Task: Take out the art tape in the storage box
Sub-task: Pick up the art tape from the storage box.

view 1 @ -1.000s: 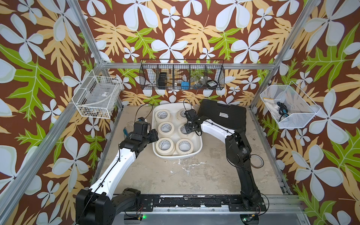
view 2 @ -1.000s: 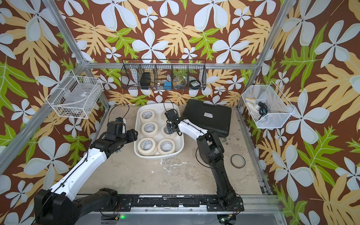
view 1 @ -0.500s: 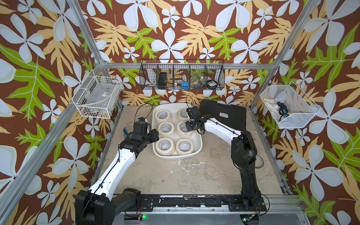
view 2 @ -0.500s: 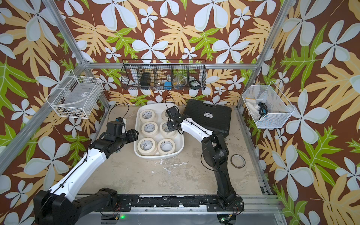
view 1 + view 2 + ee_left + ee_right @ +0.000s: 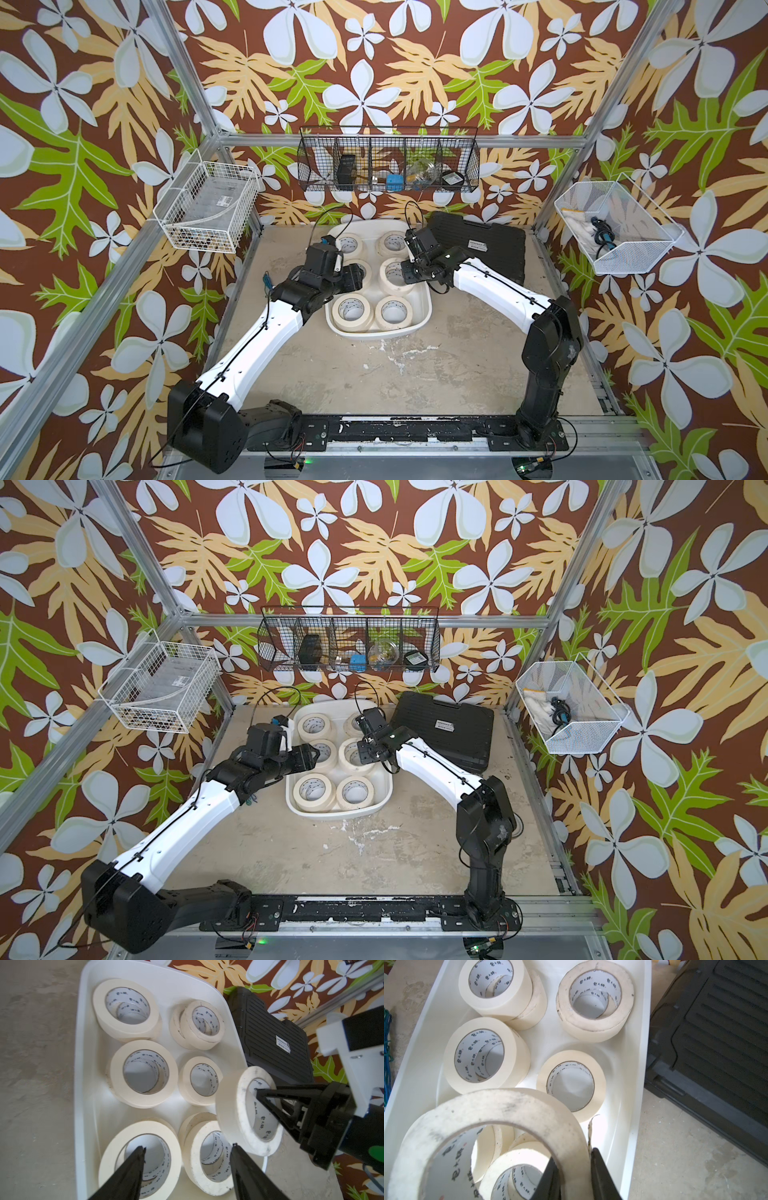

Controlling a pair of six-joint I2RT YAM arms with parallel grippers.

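Pinching wall of one art tape roll with right gripper, tilted above storage box; holding left gripper spread over storage box. Stacked rolls inside

Two white-and-black arms reach from the lower edge toward frame centre in both top views. The left arm climbs diagonally from the lower left. The left gripper has its jaws spread wide and holds nothing, its black fingertips entering from the bottom of the left wrist view. The right arm folds at a black elbow at right, then stretches leftward. The right gripper is clamped on the wall of a tape roll, one finger inside the ring, one outside.
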